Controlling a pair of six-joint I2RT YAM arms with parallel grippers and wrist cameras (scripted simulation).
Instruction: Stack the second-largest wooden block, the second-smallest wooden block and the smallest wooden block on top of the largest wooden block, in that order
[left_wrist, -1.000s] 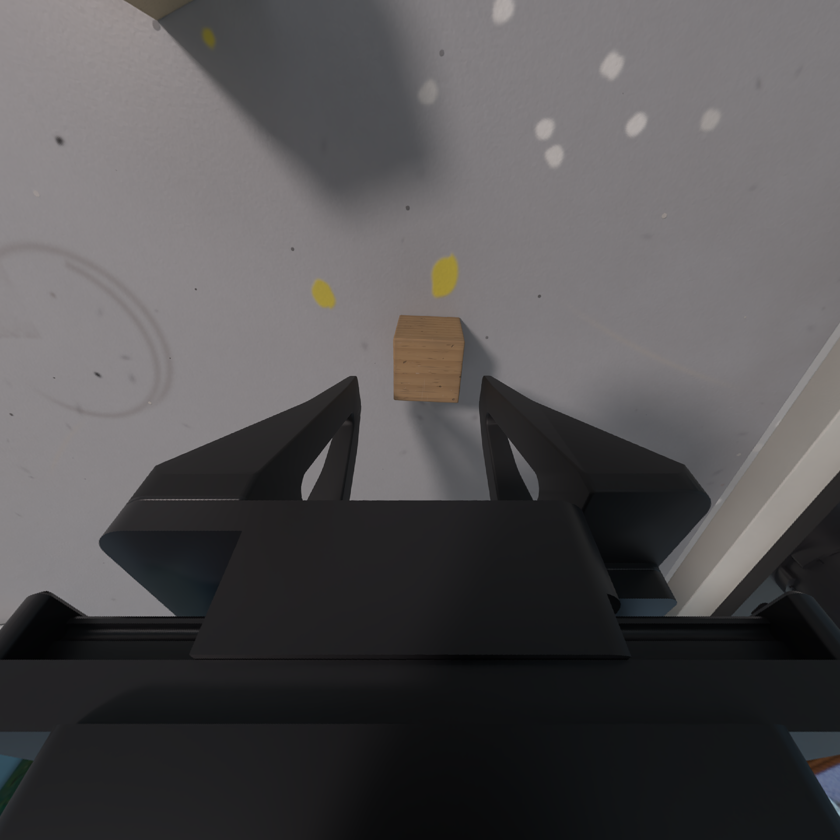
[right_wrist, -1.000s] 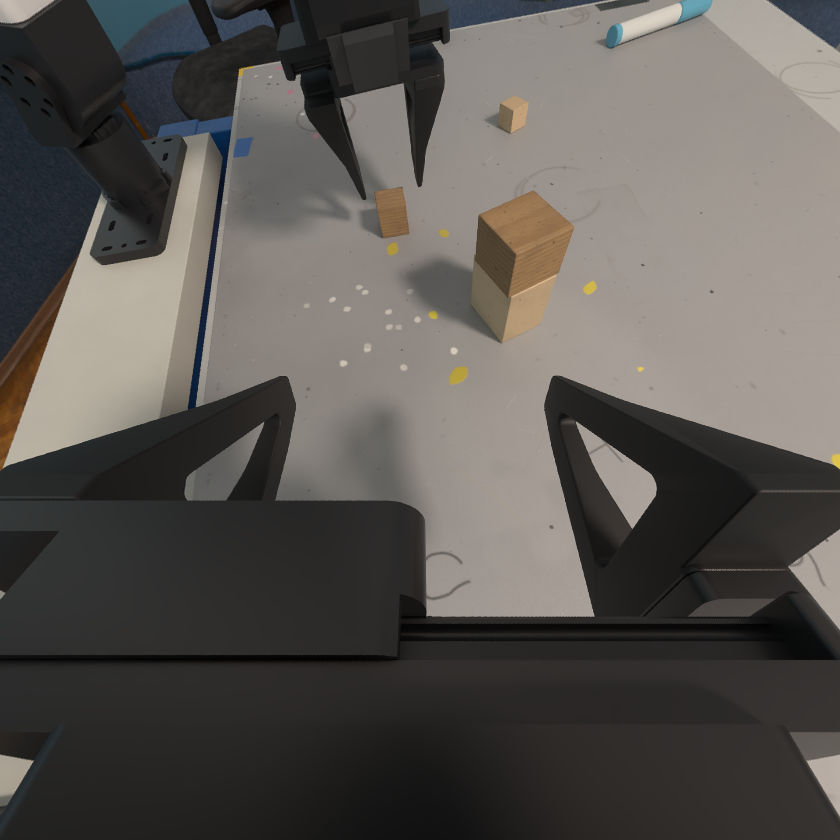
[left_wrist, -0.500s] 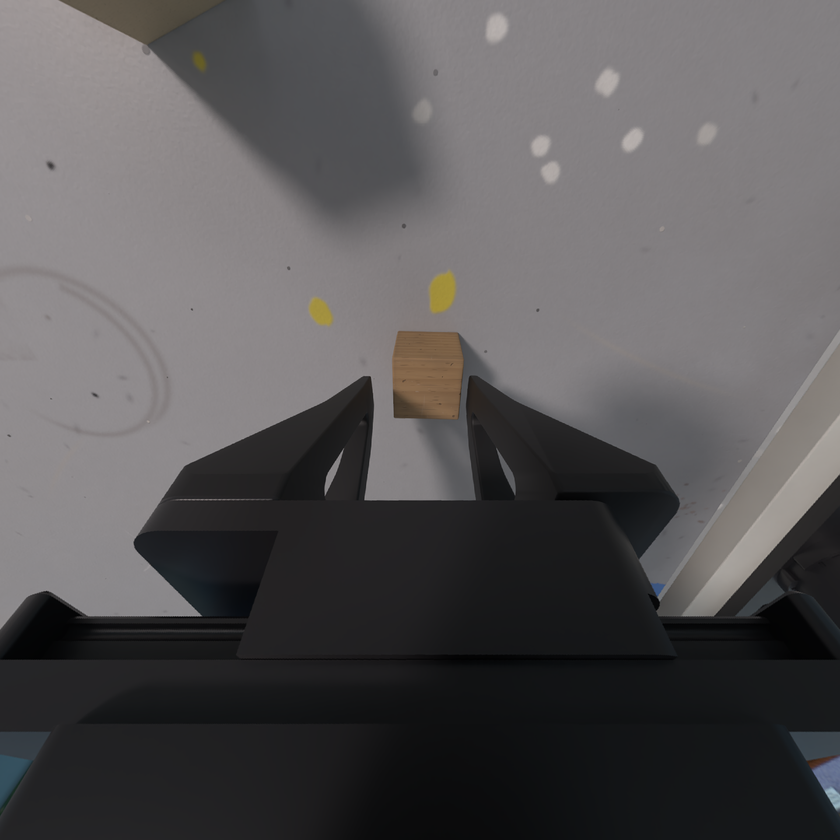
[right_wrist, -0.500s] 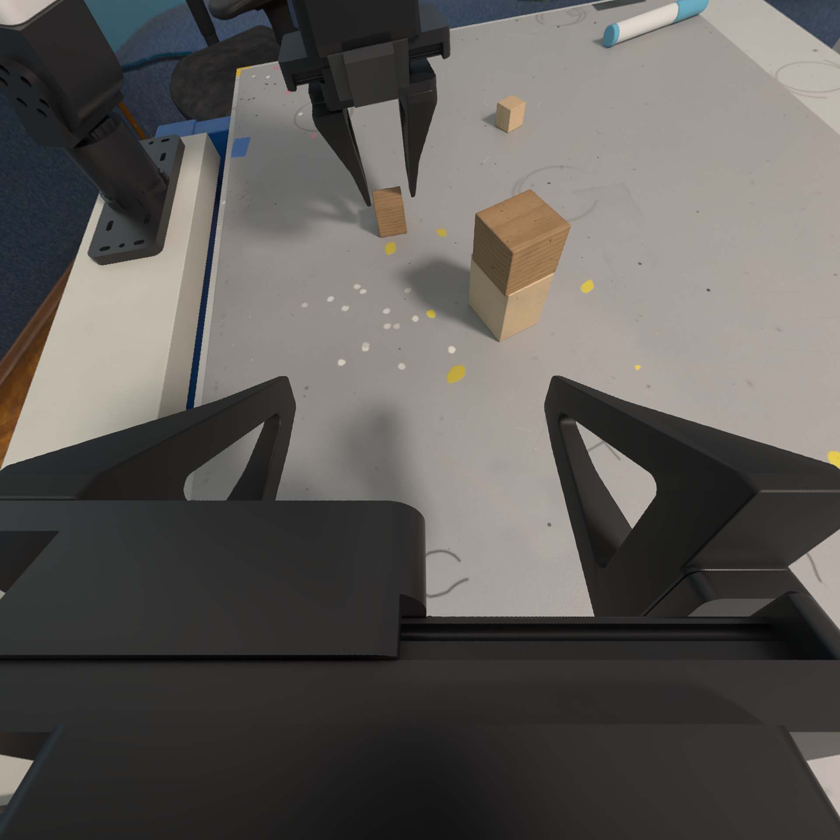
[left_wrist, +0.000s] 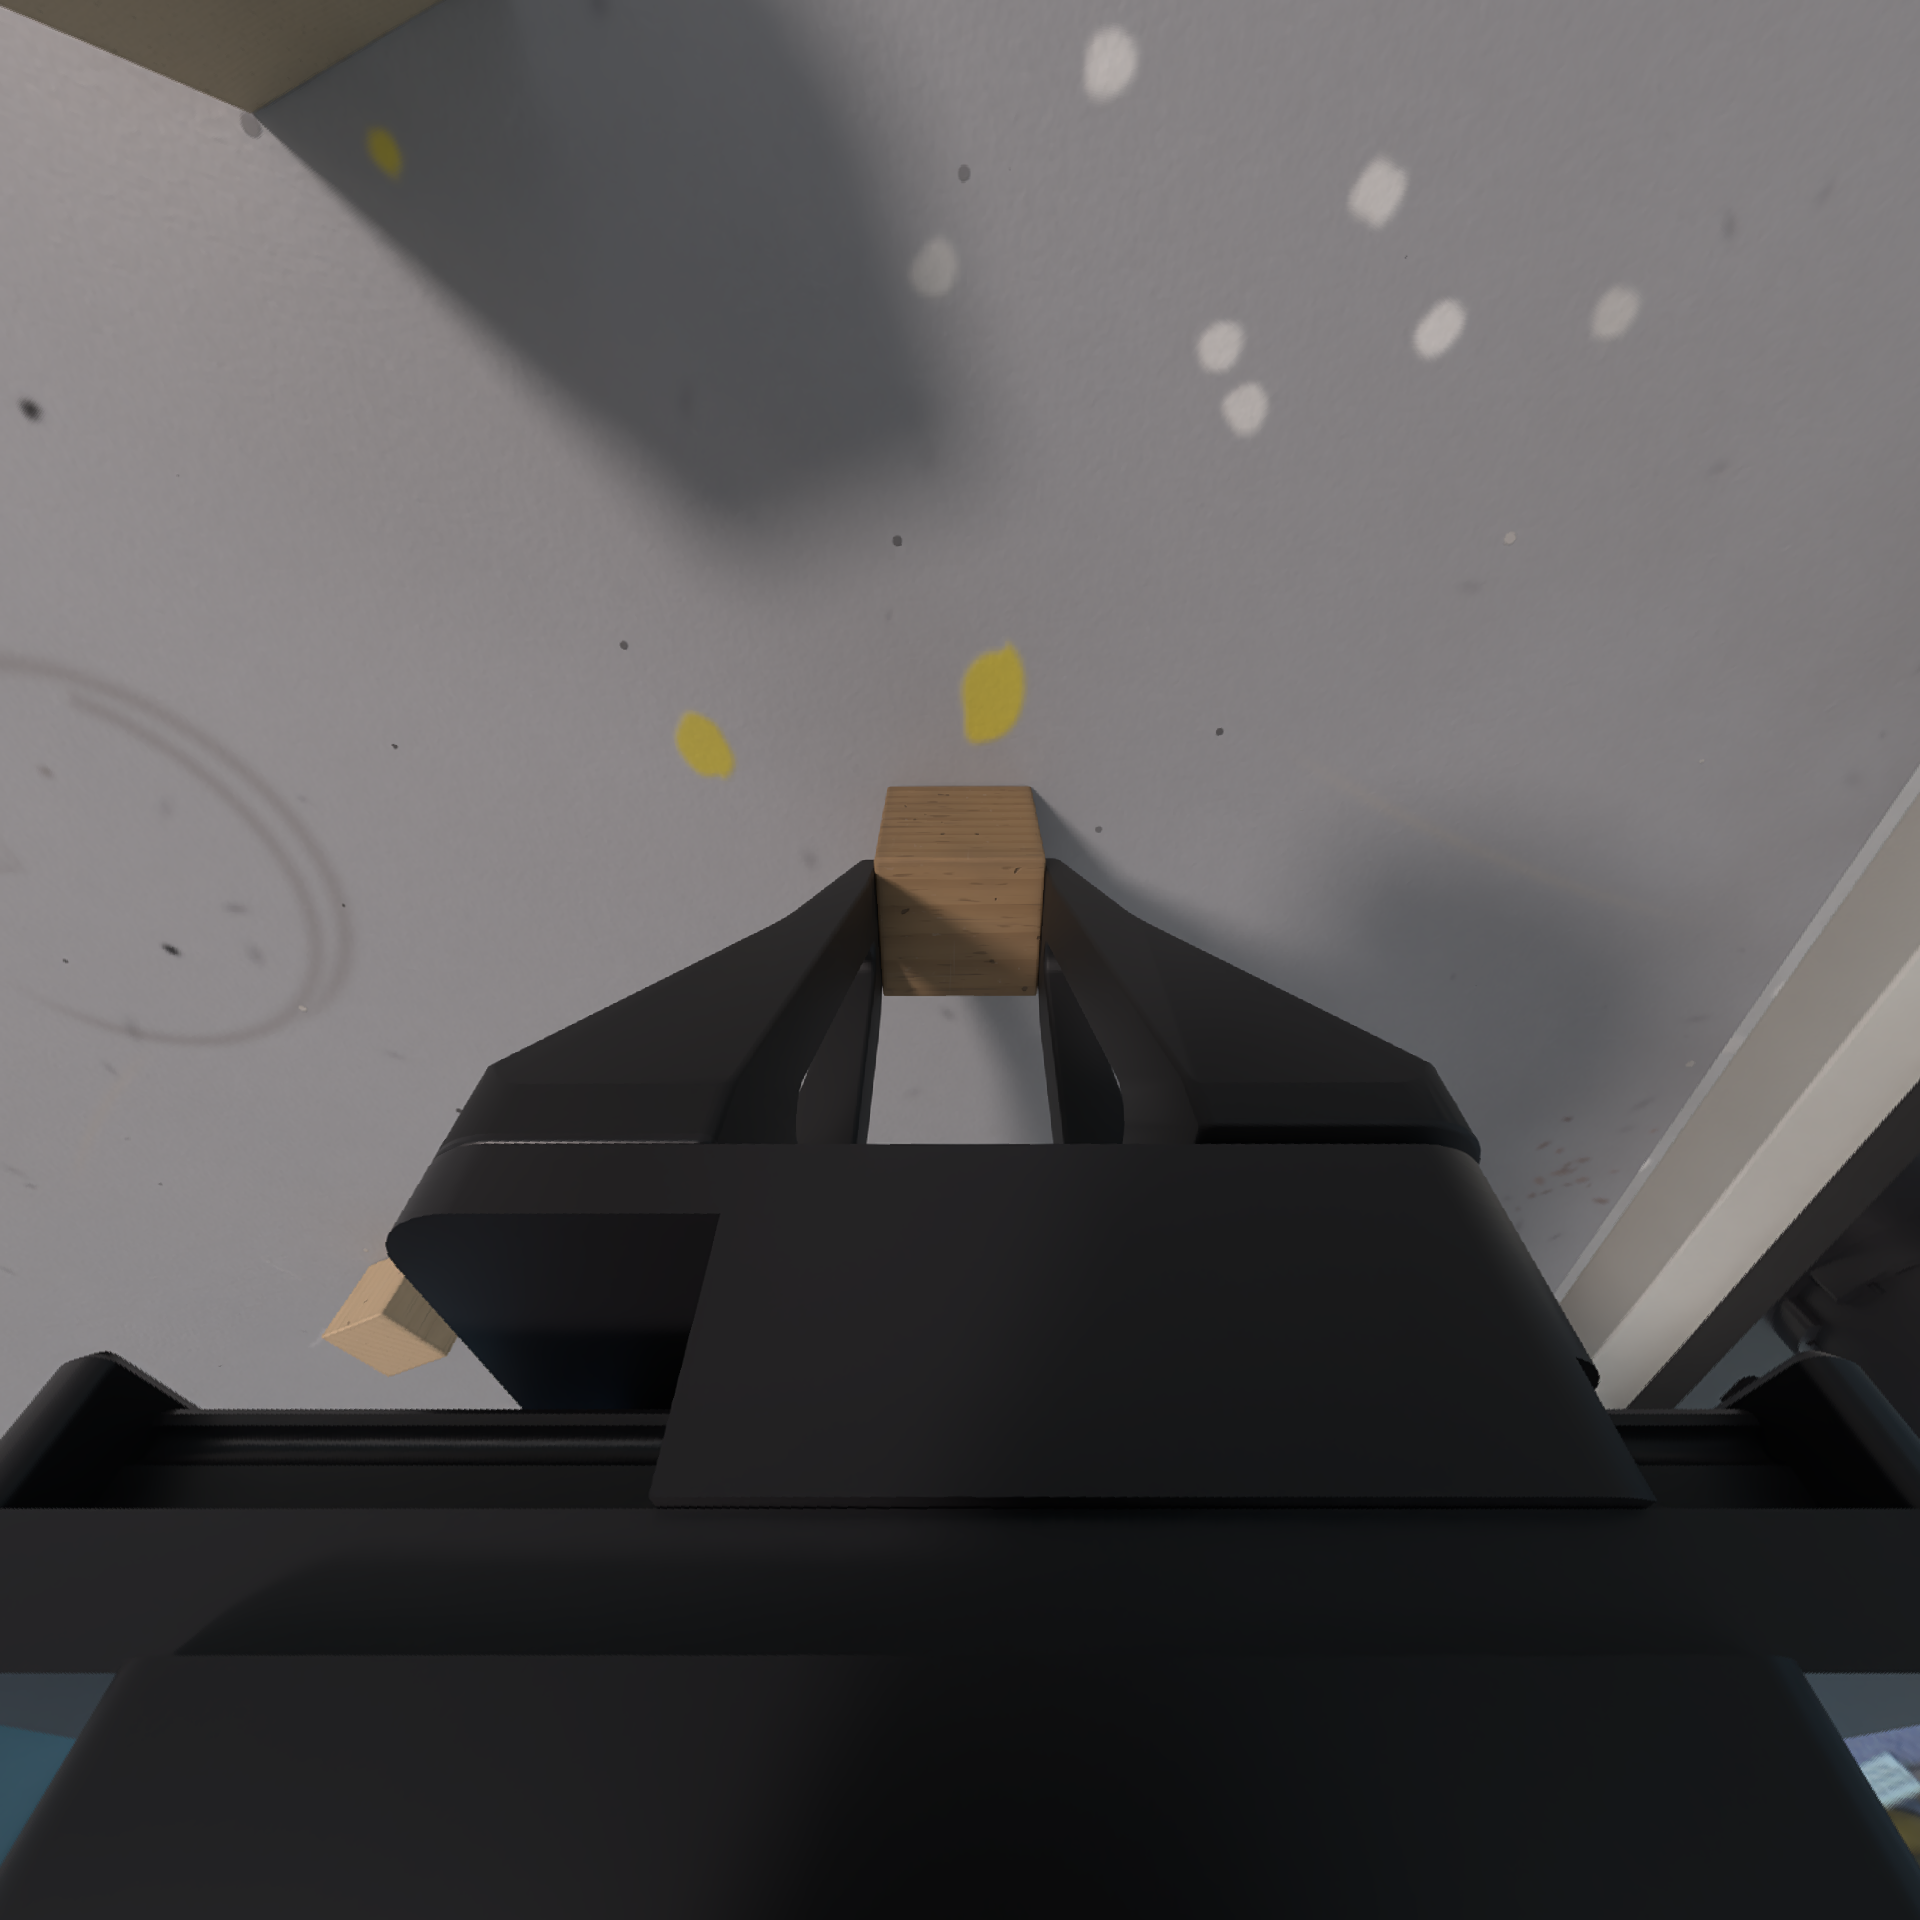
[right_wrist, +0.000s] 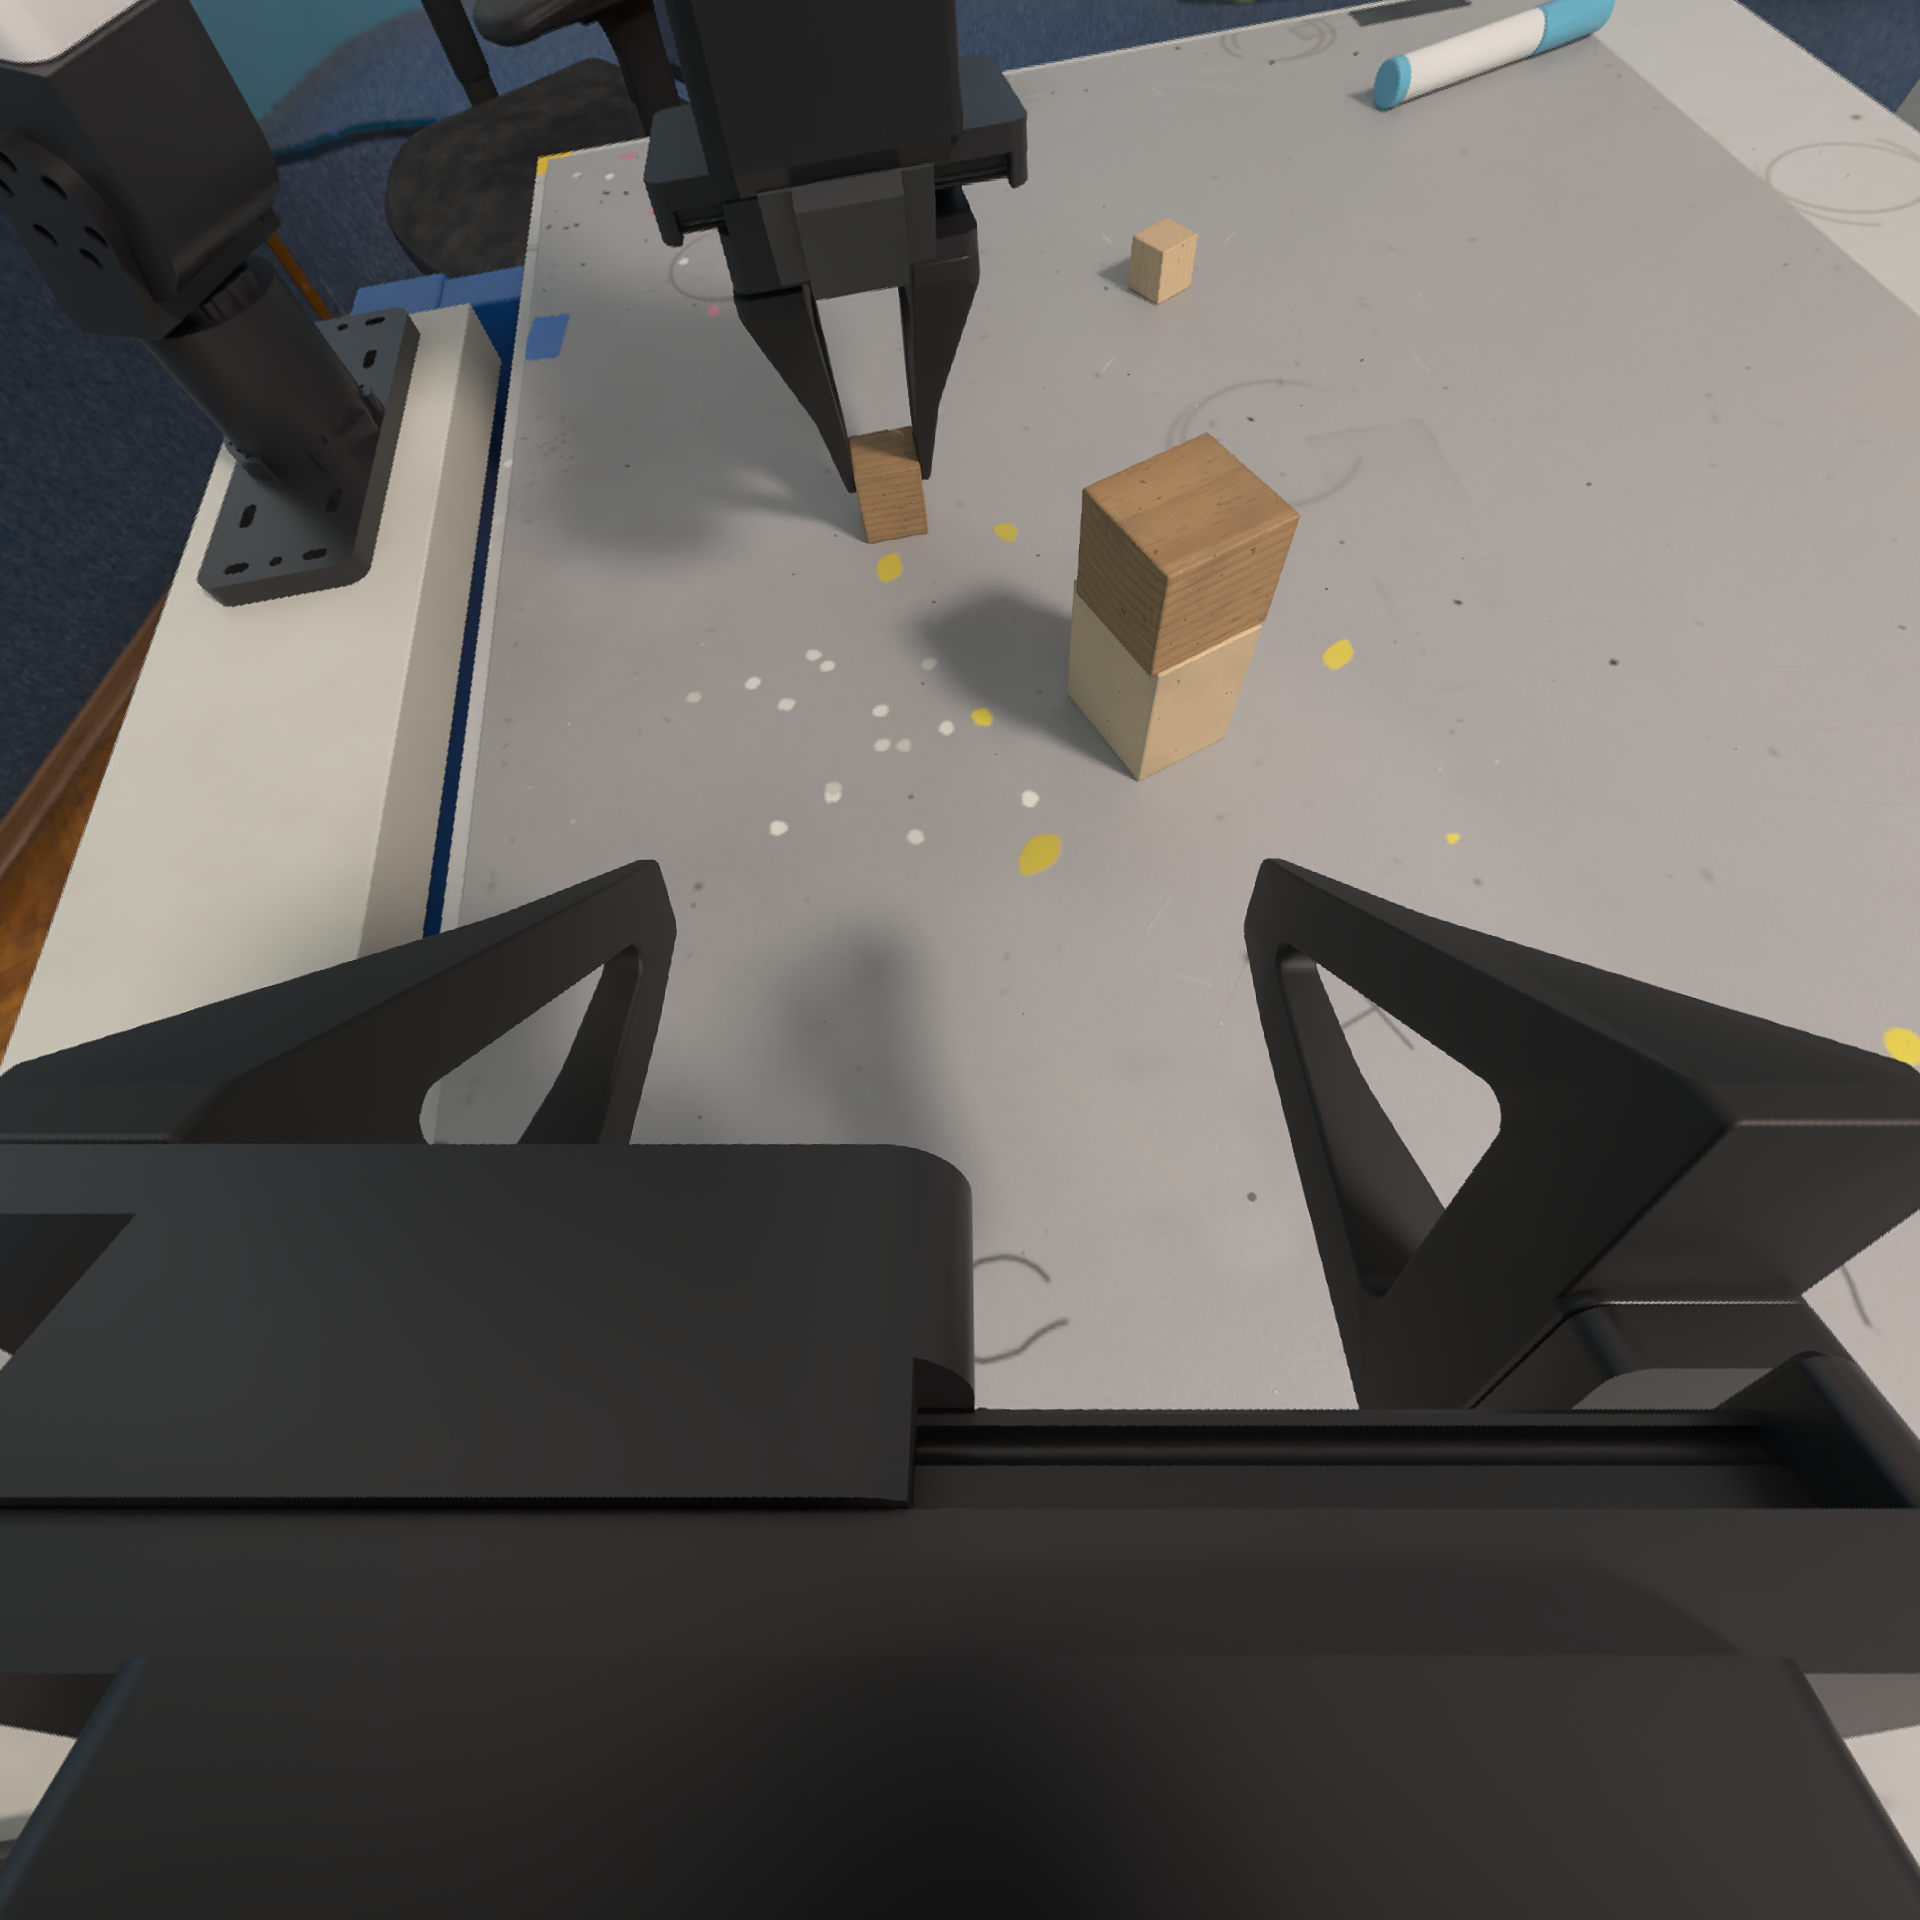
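The second-smallest block (left_wrist: 958, 904) is a small brown wooden cube on the grey table. My left gripper (left_wrist: 958, 883) is shut on it, one finger against each side. The right wrist view shows the same grip (right_wrist: 881, 468) on this block (right_wrist: 891, 499), which still sits on the table. The brown second-largest block (right_wrist: 1184, 540) stands on the pale largest block (right_wrist: 1164, 707) to the right. The pale smallest block (right_wrist: 1164, 260) sits alone farther back and also shows in the left wrist view (left_wrist: 384, 1335). My right gripper (right_wrist: 961, 904) is open and empty, above the near table.
A white and blue marker (right_wrist: 1486, 47) lies at the far right corner. The left arm's base (right_wrist: 281, 416) stands on a white rail (right_wrist: 260, 779) along the table's left edge. The stack's corner (left_wrist: 260, 52) shows at the top left of the left wrist view.
My left gripper has come down around the small brown block and shut on its sides. The right gripper has not moved.
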